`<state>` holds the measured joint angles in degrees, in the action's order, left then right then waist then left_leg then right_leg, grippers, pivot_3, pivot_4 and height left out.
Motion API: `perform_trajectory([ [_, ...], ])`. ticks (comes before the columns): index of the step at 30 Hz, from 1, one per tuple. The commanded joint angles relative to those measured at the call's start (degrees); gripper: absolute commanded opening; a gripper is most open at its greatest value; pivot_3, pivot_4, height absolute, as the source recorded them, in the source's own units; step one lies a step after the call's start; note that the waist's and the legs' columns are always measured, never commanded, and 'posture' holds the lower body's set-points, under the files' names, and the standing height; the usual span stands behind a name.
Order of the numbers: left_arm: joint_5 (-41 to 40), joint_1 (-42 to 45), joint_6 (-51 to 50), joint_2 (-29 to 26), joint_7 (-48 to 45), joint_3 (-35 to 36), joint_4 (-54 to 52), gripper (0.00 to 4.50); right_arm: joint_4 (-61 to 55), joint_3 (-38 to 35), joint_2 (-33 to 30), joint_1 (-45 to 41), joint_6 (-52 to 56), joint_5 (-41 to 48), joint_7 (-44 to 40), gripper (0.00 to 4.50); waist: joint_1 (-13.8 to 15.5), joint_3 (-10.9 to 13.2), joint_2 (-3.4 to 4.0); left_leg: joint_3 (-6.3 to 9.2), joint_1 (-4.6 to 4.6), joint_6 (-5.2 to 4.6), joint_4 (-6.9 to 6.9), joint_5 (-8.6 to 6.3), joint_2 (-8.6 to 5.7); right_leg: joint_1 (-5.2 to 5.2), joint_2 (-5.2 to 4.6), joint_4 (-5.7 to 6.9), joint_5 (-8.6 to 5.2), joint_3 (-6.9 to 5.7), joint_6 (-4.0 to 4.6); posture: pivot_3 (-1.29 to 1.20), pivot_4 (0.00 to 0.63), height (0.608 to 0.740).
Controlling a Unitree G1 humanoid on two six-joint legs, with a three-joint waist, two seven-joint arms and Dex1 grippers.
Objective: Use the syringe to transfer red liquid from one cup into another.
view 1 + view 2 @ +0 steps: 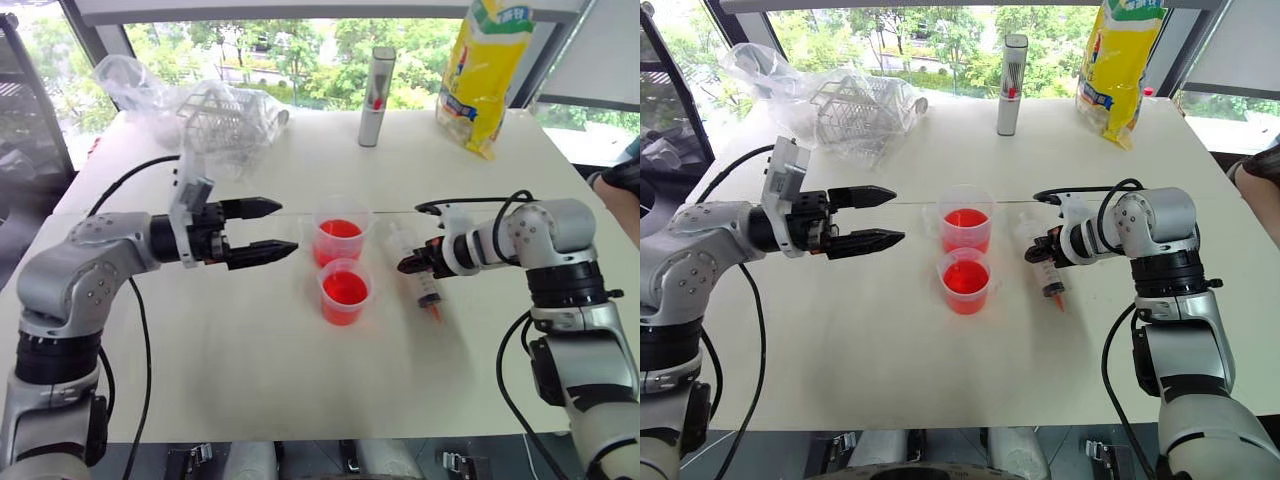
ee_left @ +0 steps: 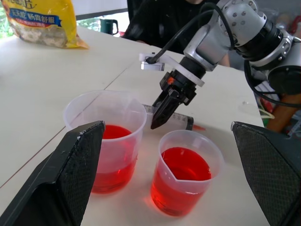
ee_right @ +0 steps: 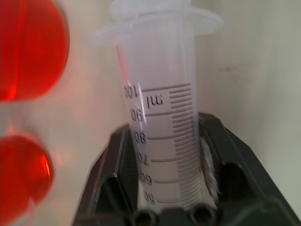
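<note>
Two clear cups of red liquid stand mid-table, the far cup (image 1: 340, 238) and the near cup (image 1: 345, 292) close together. Just right of them the syringe (image 1: 430, 292) lies on the table, its orange-red tip toward the near edge. My right gripper (image 1: 410, 265) points down, opening around the syringe; the right wrist view shows the graduated barrel (image 3: 160, 117) between the black fingers (image 3: 221, 155), with no red in it. Left of the cups, my left gripper (image 1: 288, 228) hovers level, open, pointing at them with nothing between its fingers.
At the back of the table stand a grey upright cylinder (image 1: 376, 97) with a red mark and a yellow bag (image 1: 487, 70). A clear plastic bag with a white rack (image 1: 210, 115) lies back left. A person's arm (image 1: 620, 175) shows at the right edge.
</note>
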<state>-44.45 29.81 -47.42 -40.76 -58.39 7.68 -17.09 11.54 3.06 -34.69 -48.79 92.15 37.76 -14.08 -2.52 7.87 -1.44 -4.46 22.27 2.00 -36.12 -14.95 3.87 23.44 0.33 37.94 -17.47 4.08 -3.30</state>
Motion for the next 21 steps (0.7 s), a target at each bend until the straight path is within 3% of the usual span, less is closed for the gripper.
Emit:
perform_trajectory([
  [1, -1.65, 0.22, -0.17, -0.90, 0.67, 1.36, -2.22, 4.50, -0.90, -1.44, 0.24, 0.26, 0.35, -1.09, 0.00, 2.84, 0.05, 0.00, 0.00, -0.01, 0.00, 0.00, 0.00, 0.00, -0.02, 0.00, -0.01, 0.00, 0.00, 0.00, 0.00, 0.00, 0.150, 0.740],
  [4, -1.81, 0.18, -0.22, -1.37, 0.61, 0.95, -2.25, 4.50, -2.52, -1.76, -0.33, 0.42, 0.35, -0.62, -0.73, 4.36, -0.01, 0.00, 0.00, -0.01, -0.03, 0.00, -0.01, 0.00, -0.02, -0.03, 0.00, 0.00, 0.00, 0.00, 0.00, 0.00, 0.150, 0.740],
  [5, -1.60, 0.07, -0.19, -1.72, 0.52, 0.71, -2.23, 4.50, -4.10, -1.67, -1.18, 0.47, 0.35, -0.13, -1.56, 4.44, -0.01, 0.00, 0.00, -0.01, -0.03, 0.00, -0.01, 0.00, -0.02, -0.03, 0.00, 0.00, 0.00, 0.00, 0.00, 0.00, 0.150, 0.740],
  [12, -0.82, -2.33, 0.62, -4.64, 0.06, 1.02, -2.53, 4.50, -20.28, -2.07, -14.59, 1.21, -3.99, 2.92, -12.88, 4.44, 0.03, 0.05, 0.08, 0.01, 0.03, 0.00, 0.10, 0.00, -0.02, 0.04, 0.01, -0.09, 0.00, -0.01, -0.01, 0.00, 0.150, 0.740],
  [16, -1.55, -3.73, 0.33, -5.84, 0.48, 2.28, -3.14, 4.50, -27.21, -6.97, -21.36, 2.61, -9.36, 6.75, -22.07, 4.44, -0.03, 0.07, 0.09, 0.04, 0.00, -0.01, 0.11, -0.01, -0.01, -0.01, 0.01, -0.15, -0.01, -0.04, -0.01, 0.00, 0.150, 0.740],
  [19, -2.36, -4.81, -0.17, -6.78, 0.78, 3.37, -3.85, 4.50, -35.55, -12.89, -28.90, 9.08, -16.43, 10.14, -33.26, 4.44, 0.05, 0.08, 0.10, 0.02, -0.05, -0.02, 0.17, -0.02, 0.00, -0.03, 0.01, -0.20, -0.01, -0.03, -0.01, 0.00, 0.150, 0.740],
  [21, -2.61, -5.08, -0.69, -7.14, 1.15, 3.65, -3.73, 4.50, -38.60, -15.29, -30.75, 13.24, -19.61, 10.57, -36.01, 4.44, 0.10, 0.08, 0.09, 0.07, -0.04, -0.02, 0.19, -0.02, 0.02, -0.07, 0.01, -0.27, -0.01, -0.09, -0.02, 0.00, 0.150, 0.740],
])
